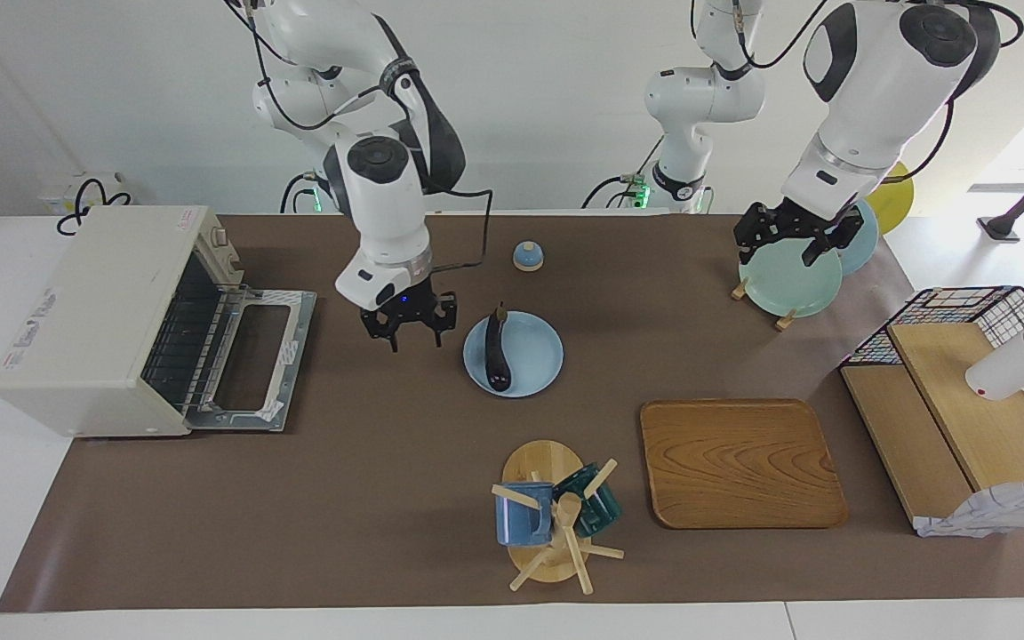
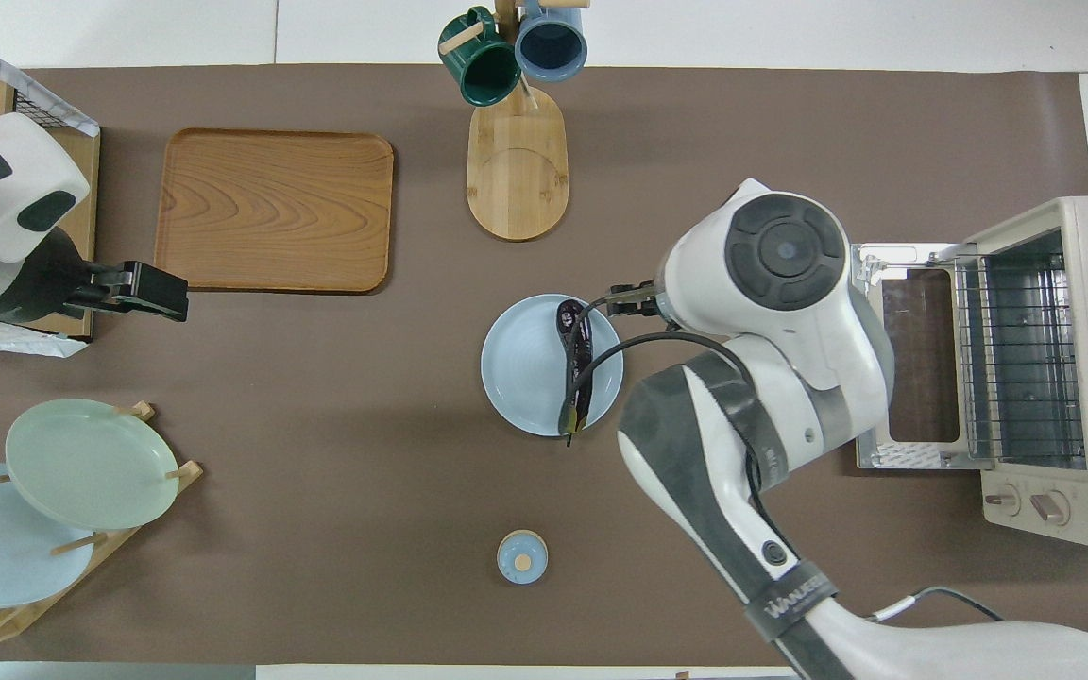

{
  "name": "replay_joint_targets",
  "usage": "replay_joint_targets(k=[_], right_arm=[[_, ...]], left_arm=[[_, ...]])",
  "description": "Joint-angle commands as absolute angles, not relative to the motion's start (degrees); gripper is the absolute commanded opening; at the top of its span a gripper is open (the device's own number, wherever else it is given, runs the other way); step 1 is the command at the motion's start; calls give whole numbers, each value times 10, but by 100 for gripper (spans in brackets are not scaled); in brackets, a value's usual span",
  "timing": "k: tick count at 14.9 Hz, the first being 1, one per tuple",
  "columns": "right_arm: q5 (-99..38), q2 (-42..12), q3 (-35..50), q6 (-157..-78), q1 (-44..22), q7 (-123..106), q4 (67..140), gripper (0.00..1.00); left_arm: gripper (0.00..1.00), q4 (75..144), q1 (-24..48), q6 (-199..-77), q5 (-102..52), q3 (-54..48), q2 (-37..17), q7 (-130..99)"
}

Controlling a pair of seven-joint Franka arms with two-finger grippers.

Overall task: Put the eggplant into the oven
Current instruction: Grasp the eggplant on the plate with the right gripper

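Note:
The dark purple eggplant [image 1: 499,351] lies on a light blue plate [image 1: 537,360] in the middle of the table; it also shows in the overhead view [image 2: 577,364] on the plate [image 2: 520,368]. The cream oven [image 1: 94,320] stands at the right arm's end with its glass door [image 1: 254,356] folded down and the wire rack bare; it also shows in the overhead view [image 2: 1073,359]. My right gripper [image 1: 410,331] hangs open and empty above the table between the oven door and the plate, beside the eggplant [image 2: 634,300]. My left gripper [image 1: 795,238] waits open over the table between the plate rack and the wooden tray.
A wooden tray [image 1: 739,462] and a mug tree [image 1: 556,516] with a blue and a green mug lie farther from the robots than the plate. A small blue knob-like object [image 1: 528,256] sits nearer to the robots. A plate rack [image 1: 788,284] and a wire basket shelf [image 1: 965,400] stand at the left arm's end.

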State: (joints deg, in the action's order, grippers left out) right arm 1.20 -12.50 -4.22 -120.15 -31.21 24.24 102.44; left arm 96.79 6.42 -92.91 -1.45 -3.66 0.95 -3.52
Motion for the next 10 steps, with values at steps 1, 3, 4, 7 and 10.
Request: replay_joint_targets(k=[1,3,4,7,10], right_arm=[[8,-243,-42,-1133,-385,351,870,100],[12,-288,-42,-1128,-419,422,827,100],[12,-297,-42,-1154,-438,443,825,100],[11,-303,-42,-1221,-462,452,853,100],[11,-301,-42,-1250,-467,450,885,83]], left_arm=[[100,991,63,-937,-4,-36,21,-31],[100,991,51,-937,-4,-40,25,-29],[100,991,51,-937,-4,-40,25,-27],[100,991,49,-937,-4,-42,25,-29],[100,987,50,-927,-4,-42,24,-28]])
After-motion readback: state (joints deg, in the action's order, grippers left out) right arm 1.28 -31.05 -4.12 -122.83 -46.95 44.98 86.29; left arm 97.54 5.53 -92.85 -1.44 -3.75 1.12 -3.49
